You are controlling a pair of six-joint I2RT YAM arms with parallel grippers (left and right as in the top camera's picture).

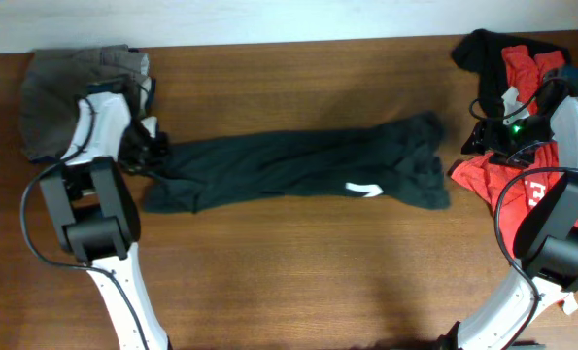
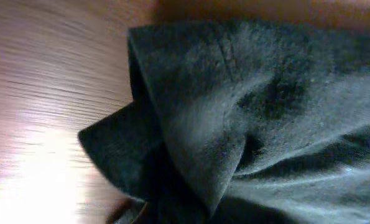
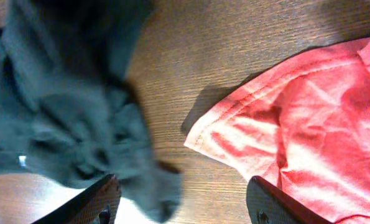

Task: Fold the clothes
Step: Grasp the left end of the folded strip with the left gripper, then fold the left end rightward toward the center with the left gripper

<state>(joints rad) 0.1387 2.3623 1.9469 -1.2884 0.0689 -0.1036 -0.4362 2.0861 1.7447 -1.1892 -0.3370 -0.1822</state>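
Observation:
A large black T-shirt (image 1: 289,170) lies stretched left to right across the middle of the table, with a bit of white print (image 1: 363,190) showing. My left gripper (image 1: 155,153) is at the shirt's left end. In the left wrist view the black cloth (image 2: 234,112) bunches down into the jaws and hides the fingers, so they appear shut on it. My right gripper (image 1: 475,136) is open and empty (image 3: 181,202) over bare wood, between the shirt's rumpled right end (image 3: 66,118) and a red T-shirt (image 3: 309,124).
Red white-printed T-shirts (image 1: 507,180) and another black garment (image 1: 483,49) are heaped at the right edge under my right arm. A grey-brown garment (image 1: 65,97) lies at the back left. The table's far edge meets a pale wall.

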